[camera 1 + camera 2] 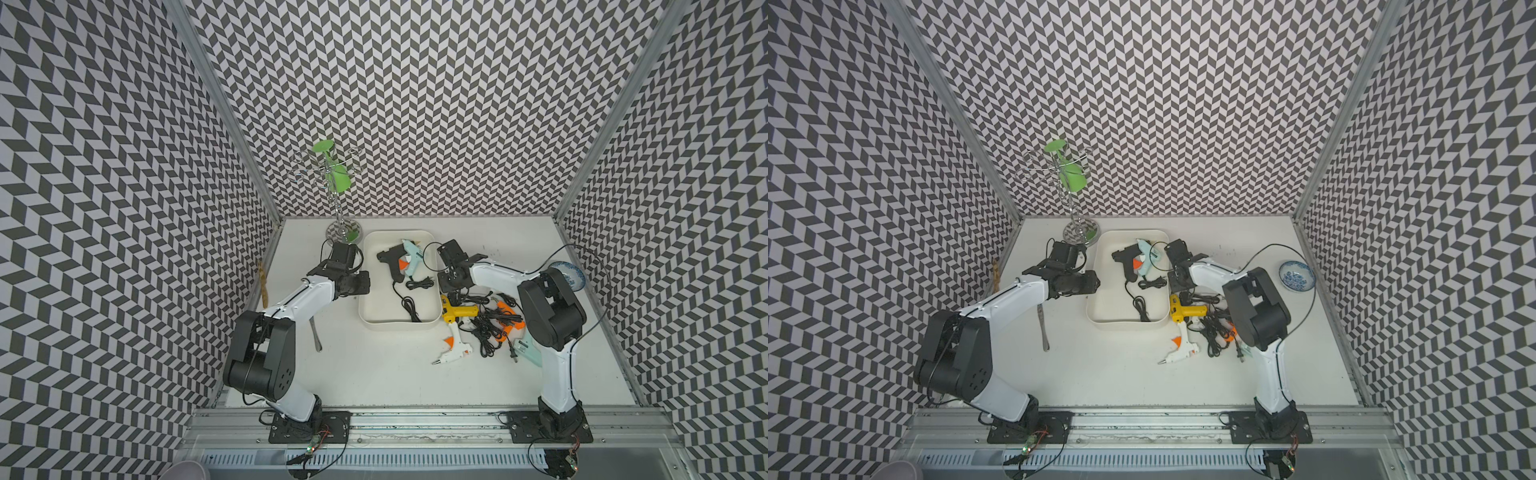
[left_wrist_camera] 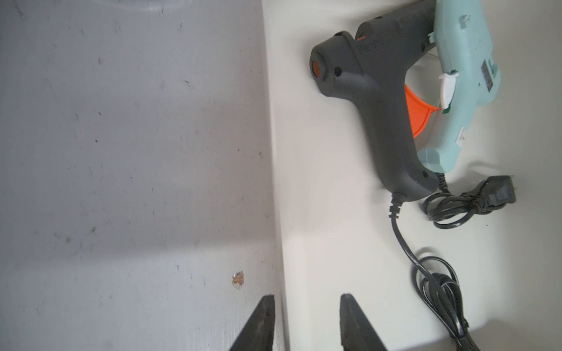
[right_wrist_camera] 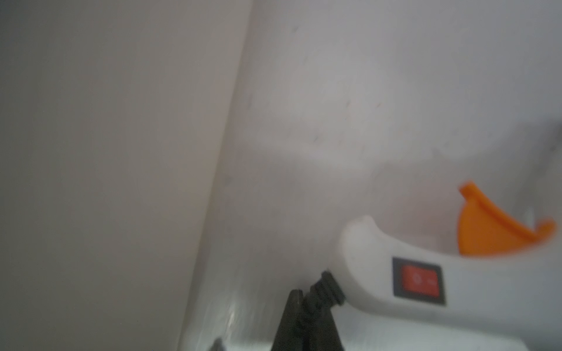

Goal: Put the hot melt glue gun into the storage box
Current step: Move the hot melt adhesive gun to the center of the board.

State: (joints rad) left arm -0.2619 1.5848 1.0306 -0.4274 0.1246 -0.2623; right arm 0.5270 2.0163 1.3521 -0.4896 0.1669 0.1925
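2 glue guns (image 2: 380, 106) lie in the storage box (image 1: 399, 326) beside the spread left fingers (image 2: 258, 325); the right fingers (image 3: 299, 322) start to open by the cord (image 3: 330, 288) of the white gun (image 3: 456, 291); others remain.

Storage box (image 1: 399, 326): a black glue gun (image 1: 388, 257) and a mint glue gun (image 1: 413, 259) are laid inside. Just right of it are set a yellow glue gun (image 1: 457, 312), a white glue gun (image 1: 454, 352) and tangled black cords (image 1: 488, 332). A blue-patterned bowl (image 1: 574, 276) is partly hidden by the right arm (image 1: 548, 316). A green cup (image 1: 337, 178) is hung on a wire stand (image 1: 338, 231).
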